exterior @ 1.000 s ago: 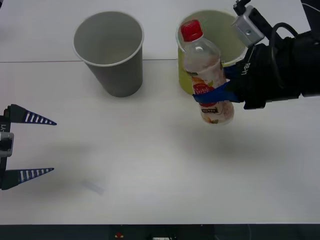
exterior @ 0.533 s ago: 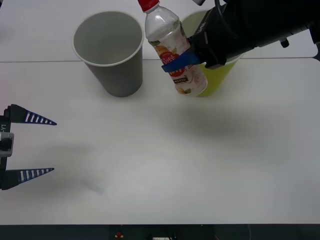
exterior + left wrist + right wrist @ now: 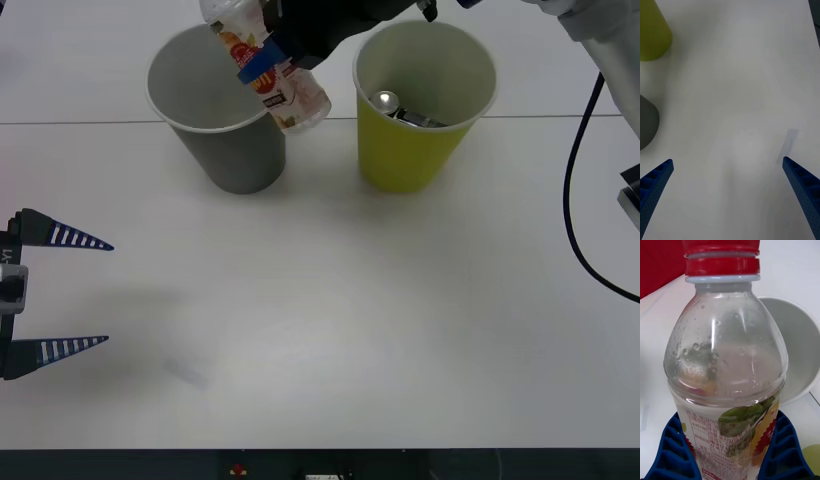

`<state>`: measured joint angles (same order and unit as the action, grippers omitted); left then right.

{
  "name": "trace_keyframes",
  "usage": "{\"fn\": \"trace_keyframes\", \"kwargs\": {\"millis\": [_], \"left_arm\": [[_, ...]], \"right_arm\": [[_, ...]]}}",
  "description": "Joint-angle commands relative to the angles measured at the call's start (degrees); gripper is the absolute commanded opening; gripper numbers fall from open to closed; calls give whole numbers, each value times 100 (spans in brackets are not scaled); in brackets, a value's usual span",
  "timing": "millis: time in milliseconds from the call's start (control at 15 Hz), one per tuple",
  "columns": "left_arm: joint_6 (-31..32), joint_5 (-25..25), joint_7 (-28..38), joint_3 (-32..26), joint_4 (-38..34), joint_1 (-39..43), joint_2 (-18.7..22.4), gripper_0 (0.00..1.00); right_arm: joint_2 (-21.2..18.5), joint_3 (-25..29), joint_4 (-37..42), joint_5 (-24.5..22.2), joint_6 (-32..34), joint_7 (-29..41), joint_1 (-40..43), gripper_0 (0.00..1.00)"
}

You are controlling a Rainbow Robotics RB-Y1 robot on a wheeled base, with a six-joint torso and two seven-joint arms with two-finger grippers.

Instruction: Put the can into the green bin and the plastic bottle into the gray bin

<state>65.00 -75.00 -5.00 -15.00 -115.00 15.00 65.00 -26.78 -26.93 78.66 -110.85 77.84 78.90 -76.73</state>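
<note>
At the top of the front view, the right end effector [image 3: 262, 68] is pinching the bottle [image 3: 268, 62], holding it tilted over the gray bin's [image 3: 222, 140] right rim. The can [image 3: 400, 108] is lying inside the green bin [image 3: 418, 150]. At the left edge, the left end effector [image 3: 62, 292] is hovering over the counter [image 3: 380, 320] with fingers spread

Clear plastic bottle [image 3: 268, 62], red cap, orange-red-white label; gray bin [image 3: 222, 110], pale rim; yellow-green bin [image 3: 420, 140]; can [image 3: 392, 104], silver top; blue ribbed fingers [image 3: 657, 183]; white bench [image 3: 350, 320].
</note>
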Motion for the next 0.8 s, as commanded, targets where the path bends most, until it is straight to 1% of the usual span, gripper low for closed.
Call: {"fn": "trace_keyframes", "kwargs": {"millis": [67,200,400,533,733,800], "left_arm": [[0,0,0,0,0,0,0,100],[0,0,0,0,0,0,0,100],[0,0,0,0,0,0,0,100],[0,0,0,0,0,0,0,100],[0,0,0,0,0,0,0,100],[0,0,0,0,0,0,0,100]], "right_arm": [[630,-23,-1221,-447,-207,-164,-554,0],[981,-14,-1889,-719,-515,-261,-835,0],[1324,-31,-2628,-824,-946,-481,-1116,0],[1430,-75,-2874,-824,-1165,-551,-1204,0],[1430,-295,-2882,-842,-1367,-551,-1213,1],[1430,-295,-2891,-851,-1367,-542,-1204,9]]}}
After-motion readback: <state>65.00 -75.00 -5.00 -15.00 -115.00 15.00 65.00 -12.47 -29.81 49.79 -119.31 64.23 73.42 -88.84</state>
